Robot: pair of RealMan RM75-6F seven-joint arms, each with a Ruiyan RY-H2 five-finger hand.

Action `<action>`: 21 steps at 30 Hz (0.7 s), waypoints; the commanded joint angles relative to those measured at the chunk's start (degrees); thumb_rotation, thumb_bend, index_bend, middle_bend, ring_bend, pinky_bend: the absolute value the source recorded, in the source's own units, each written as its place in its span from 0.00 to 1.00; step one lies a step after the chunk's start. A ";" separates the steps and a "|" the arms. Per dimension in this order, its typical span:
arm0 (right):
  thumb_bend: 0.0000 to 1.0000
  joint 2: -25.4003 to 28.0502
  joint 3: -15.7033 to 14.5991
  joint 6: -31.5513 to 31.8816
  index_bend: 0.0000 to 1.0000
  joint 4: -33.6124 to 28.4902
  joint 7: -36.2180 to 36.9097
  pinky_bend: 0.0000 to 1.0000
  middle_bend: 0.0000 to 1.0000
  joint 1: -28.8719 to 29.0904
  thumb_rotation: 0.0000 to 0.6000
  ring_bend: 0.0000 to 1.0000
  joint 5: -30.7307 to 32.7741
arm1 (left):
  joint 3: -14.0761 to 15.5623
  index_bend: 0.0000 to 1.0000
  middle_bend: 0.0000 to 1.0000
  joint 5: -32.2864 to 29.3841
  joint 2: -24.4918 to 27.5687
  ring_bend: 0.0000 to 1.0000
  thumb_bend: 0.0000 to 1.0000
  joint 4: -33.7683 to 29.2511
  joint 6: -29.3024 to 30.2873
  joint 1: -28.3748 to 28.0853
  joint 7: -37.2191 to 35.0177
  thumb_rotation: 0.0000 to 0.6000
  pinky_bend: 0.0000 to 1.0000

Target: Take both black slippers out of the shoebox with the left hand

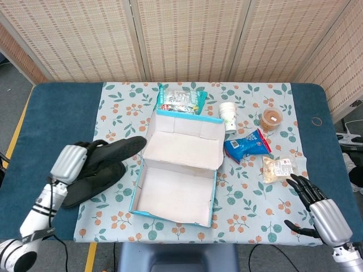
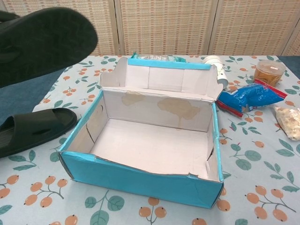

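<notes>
My left hand [image 1: 70,164] grips a black slipper [image 1: 116,149] and holds it in the air, left of the shoebox [image 1: 144,207] and above the other black slipper [image 1: 93,183], which lies flat on the cloth. In the chest view the held slipper [image 2: 44,40] fills the top left corner and the lying slipper [image 2: 33,129] sits beside the shoebox [image 2: 140,180]. The box is open and nothing is inside it. At the table's front right corner my right hand [image 1: 317,209] hovers with its fingers spread, holding nothing.
Behind the box lies a snack packet [image 1: 180,100]. To its right stand a white cup [image 1: 228,115], a blue packet [image 1: 247,145], a round tub [image 1: 271,119] and a clear snack bag [image 1: 278,168]. The blue tabletop [image 1: 51,119] extends left of the cloth.
</notes>
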 commanded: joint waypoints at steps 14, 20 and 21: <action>0.09 -0.47 -0.69 -0.73 0.00 -0.63 -1.71 0.18 0.00 -0.09 0.92 0.00 -0.99 | 9.76 0.74 0.42 15.54 -8.63 0.28 0.58 42.10 18.53 14.35 -18.51 1.00 0.36; 0.09 -0.95 -0.88 -2.07 0.00 -0.79 -2.83 0.18 0.00 0.24 0.92 0.00 -0.84 | 8.89 0.72 0.41 15.08 -14.84 0.24 0.58 52.12 18.49 14.91 -22.56 1.00 0.34; 0.09 -0.97 -0.99 -2.33 0.00 -0.90 -2.92 0.18 0.00 0.33 0.92 0.00 -0.94 | 8.75 0.71 0.41 15.17 -16.09 0.24 0.58 53.92 17.79 14.37 -22.94 1.00 0.34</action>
